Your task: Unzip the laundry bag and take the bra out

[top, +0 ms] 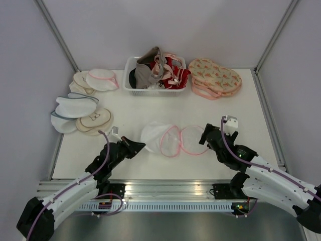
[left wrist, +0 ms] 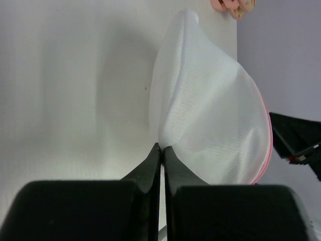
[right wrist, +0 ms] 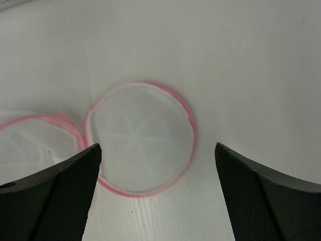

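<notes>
White mesh with a pink zipper trim makes the laundry bag (top: 168,138), which lies near the front middle of the table (top: 150,108), between the two arms. It is opened out in two parts that touch each other: a domed half (top: 152,134) on the left and a flat round half (top: 193,139) on the right. What is inside the domed half I cannot tell, because the mesh hides it.

The left gripper (top: 138,145) is low at the left edge of the domed half. Its fingers (left wrist: 150,165) are pressed together with no gap, and their tips touch a fold of the mesh. Whether some mesh is pinched between them I cannot tell. The right gripper (top: 205,135) is at the right side of the flat round half. In the right wrist view its fingers (right wrist: 60,181) are spread wide, one on each side of that half, and they hold nothing.

At the back of the table stands a white basket (top: 131,75) full of garments (top: 160,70) in red, grey and pink. Just to its right lie beige pouches (top: 215,78) with a flower pattern. On the left side lie white pouches (top: 75,106) with blue trim, and pale pouches (top: 103,79) near them.
</notes>
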`<action>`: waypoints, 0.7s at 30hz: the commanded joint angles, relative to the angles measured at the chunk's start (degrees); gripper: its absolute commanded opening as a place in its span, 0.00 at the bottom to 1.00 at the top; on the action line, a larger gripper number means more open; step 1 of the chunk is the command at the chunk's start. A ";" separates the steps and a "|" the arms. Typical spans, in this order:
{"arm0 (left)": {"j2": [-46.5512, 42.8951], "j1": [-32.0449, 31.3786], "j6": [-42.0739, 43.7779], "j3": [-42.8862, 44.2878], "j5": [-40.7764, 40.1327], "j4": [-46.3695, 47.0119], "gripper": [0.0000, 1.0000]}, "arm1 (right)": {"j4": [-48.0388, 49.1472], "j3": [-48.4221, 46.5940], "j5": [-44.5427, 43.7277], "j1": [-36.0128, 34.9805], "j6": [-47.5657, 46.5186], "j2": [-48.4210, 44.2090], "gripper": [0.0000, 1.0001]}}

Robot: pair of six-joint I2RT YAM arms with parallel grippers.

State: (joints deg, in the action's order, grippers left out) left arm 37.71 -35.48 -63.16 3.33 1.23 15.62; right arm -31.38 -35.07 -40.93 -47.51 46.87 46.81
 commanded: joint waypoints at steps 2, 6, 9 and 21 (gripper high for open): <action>-6.77 -0.11 -2.94 -3.07 -7.21 -11.22 0.02 | -0.10 8.32 3.73 -0.22 10.25 -3.82 0.98; -5.99 -0.11 -2.41 -2.90 -6.25 -11.49 0.02 | 10.86 14.49 8.30 -0.22 12.98 -3.66 0.98; -2.65 -0.11 -1.45 -2.46 -4.32 -8.68 0.02 | 17.82 18.45 10.86 -0.22 14.21 -0.50 0.98; 2.36 -0.11 0.40 -1.66 -1.50 -3.05 0.02 | 35.51 21.19 8.76 1.10 17.99 15.84 0.56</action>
State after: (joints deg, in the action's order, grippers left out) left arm 40.21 -35.48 -63.83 3.31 -1.23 9.10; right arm -0.40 -14.26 -31.62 -47.07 61.95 58.59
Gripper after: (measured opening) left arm 0.029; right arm 0.658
